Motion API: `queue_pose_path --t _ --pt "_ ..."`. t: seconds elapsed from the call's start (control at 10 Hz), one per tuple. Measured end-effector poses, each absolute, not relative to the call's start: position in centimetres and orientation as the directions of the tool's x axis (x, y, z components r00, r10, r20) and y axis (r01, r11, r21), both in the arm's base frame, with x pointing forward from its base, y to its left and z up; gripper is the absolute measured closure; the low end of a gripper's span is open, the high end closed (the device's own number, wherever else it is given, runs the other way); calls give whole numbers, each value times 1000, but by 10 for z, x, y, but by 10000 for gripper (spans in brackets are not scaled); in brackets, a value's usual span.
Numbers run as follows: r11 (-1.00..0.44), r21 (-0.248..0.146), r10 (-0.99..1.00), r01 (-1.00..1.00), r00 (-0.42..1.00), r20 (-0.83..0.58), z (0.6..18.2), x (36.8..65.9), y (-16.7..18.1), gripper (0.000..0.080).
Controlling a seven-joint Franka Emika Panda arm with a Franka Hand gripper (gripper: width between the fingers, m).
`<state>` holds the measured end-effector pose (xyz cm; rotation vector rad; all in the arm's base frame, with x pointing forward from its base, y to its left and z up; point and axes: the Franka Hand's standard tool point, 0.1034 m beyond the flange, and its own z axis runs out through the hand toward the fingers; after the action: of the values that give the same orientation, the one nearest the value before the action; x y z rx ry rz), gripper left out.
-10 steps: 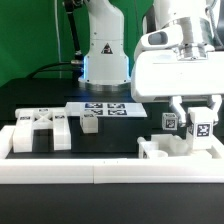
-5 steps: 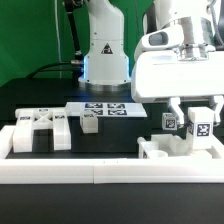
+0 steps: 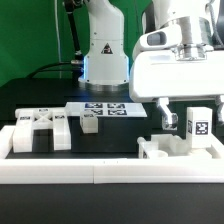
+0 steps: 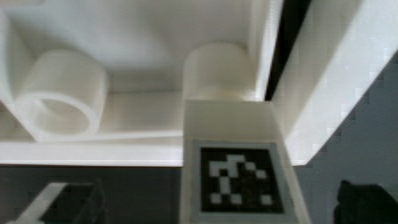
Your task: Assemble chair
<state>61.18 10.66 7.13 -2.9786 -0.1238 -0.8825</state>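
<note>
My gripper [image 3: 190, 112] hangs over the exterior view's right side of the table. Its jaws are open, with a gap on each side of an upright white chair bar [image 3: 198, 122] that carries a coded tag. The wrist view shows the same bar [image 4: 237, 150] between the two dark fingers [image 4: 50, 203], touching neither. The bar stands against a white chair part with two round pegs [image 4: 63, 90], which also shows in the exterior view [image 3: 160, 149]. A blocky tagged chair piece [image 3: 40, 131] and a small tagged cube [image 3: 90, 122] lie on the exterior view's left.
The marker board [image 3: 105, 108] lies flat behind the cube. A long plain white border rail [image 3: 110, 176] runs along the front. The robot base [image 3: 103, 55] stands at the back, with green cloth behind it.
The fingers have spread apart and let go of the tagged bar. The finger on the exterior view's left moved outward and now covers the small tagged piece beside the bar.
</note>
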Motion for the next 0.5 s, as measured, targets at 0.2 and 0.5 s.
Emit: queue_pose_path --t 0.2,0.5 --pt "-996 -13 65 86 839 541 83 612 106 150" --pt "-996 -27 60 86 860 507 94 615 106 150"
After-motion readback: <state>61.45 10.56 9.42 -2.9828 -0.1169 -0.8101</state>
